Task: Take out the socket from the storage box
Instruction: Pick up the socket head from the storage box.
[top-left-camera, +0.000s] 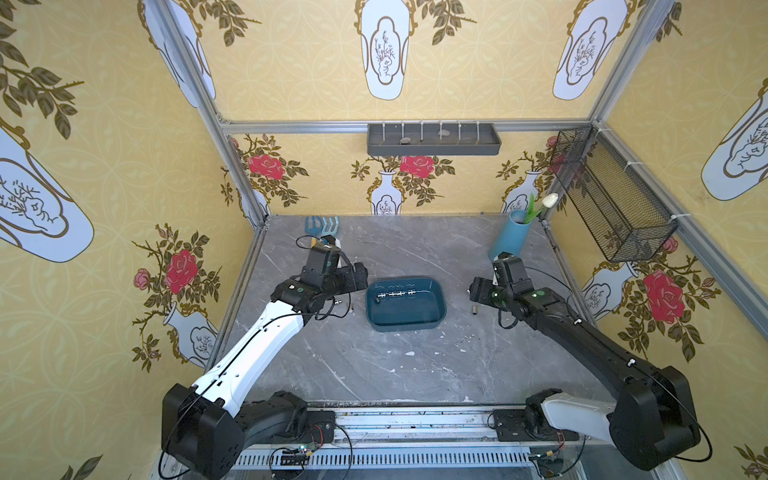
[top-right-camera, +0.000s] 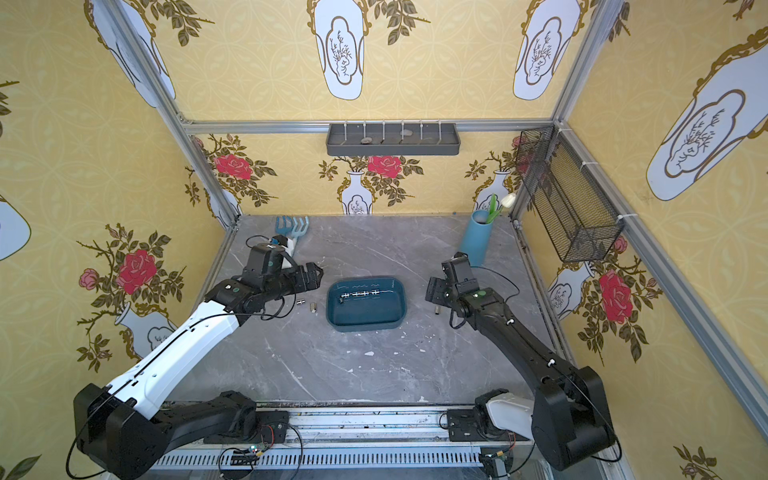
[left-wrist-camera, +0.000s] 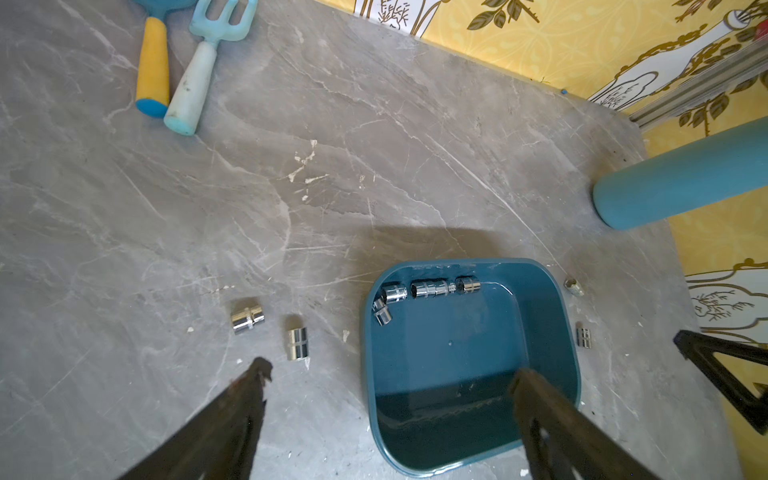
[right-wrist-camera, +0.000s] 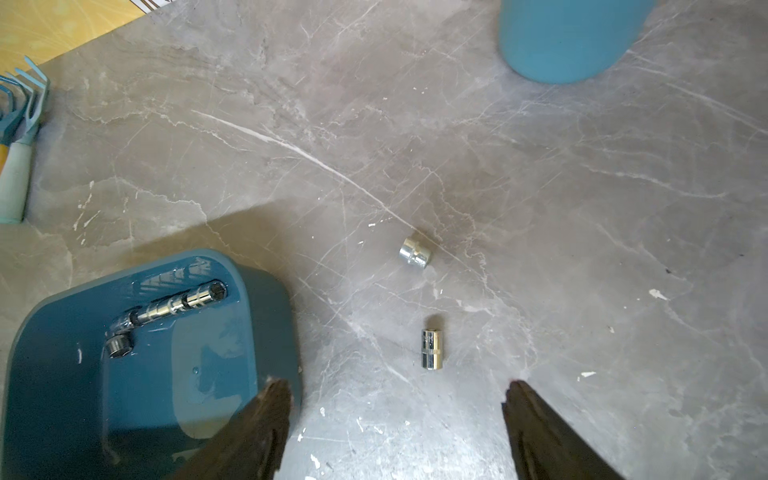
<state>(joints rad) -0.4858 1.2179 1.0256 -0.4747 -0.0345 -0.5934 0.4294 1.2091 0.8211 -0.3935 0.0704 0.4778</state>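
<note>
Left wrist view | chrome sockets (left-wrist-camera: 432, 289) lie crosswise ahead in teal plastic storage box (left-wrist-camera: 453, 357) | left claw (left-wrist-camera: 392, 370) wide, nearer | right claw (right-wrist-camera: 397, 386) wide

Bright, even overhead light; soft shadows on the surface (top-left-camera: 374, 365) beside the storage box (right-wrist-camera: 62, 395). Both top views bend at edges (wide lens). Wrist pics sharp mid-frame; left claw fingers (left-wrist-camera: 224, 428) dark, blurry. Glare on sockets (right-wrist-camera: 166, 311) & box floor.
</note>
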